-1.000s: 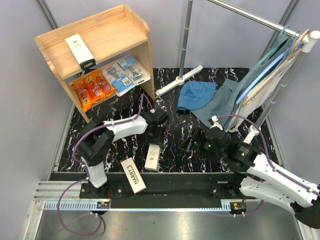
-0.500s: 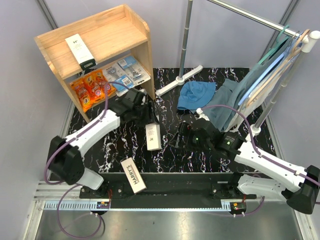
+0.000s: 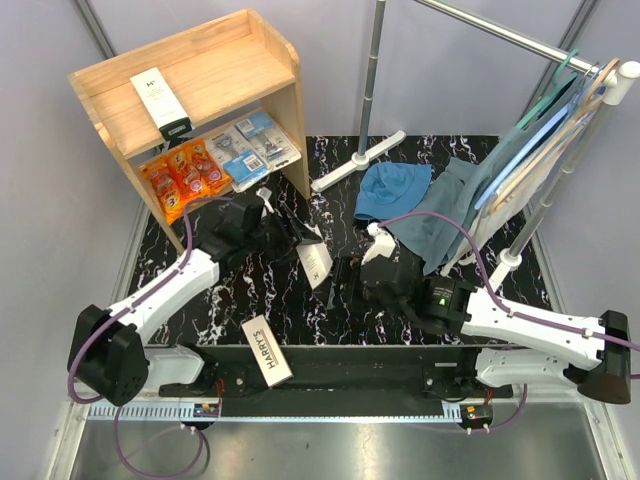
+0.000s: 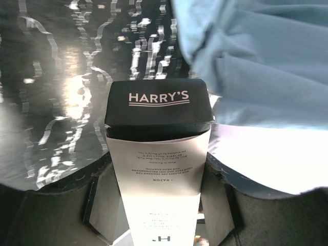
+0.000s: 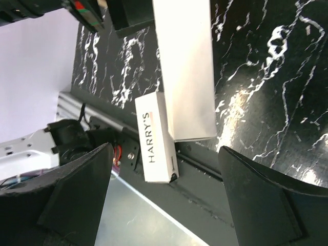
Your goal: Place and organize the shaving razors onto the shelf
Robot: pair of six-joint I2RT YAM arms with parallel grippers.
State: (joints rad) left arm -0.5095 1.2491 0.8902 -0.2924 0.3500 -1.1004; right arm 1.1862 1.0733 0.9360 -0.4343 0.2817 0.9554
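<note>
Harry's box [image 4: 160, 128], near end cut off, clamped in left gripper [image 4: 159, 177]; right gripper [image 5: 165, 149] gapes wide, empty, over mat [image 5: 266, 77].

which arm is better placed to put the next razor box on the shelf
Left. The left gripper holds a Harry's box, nearer the shelf; the right gripper is open, empty, farther off.

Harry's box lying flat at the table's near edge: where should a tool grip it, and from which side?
Grip across its narrow width at mid-length, coming straight down from above. The Harry's box lies flat, label up, with both long sides bare, and its length looks too great to span end to end. The right tool is open and empty, so it seems free to take it.
</note>
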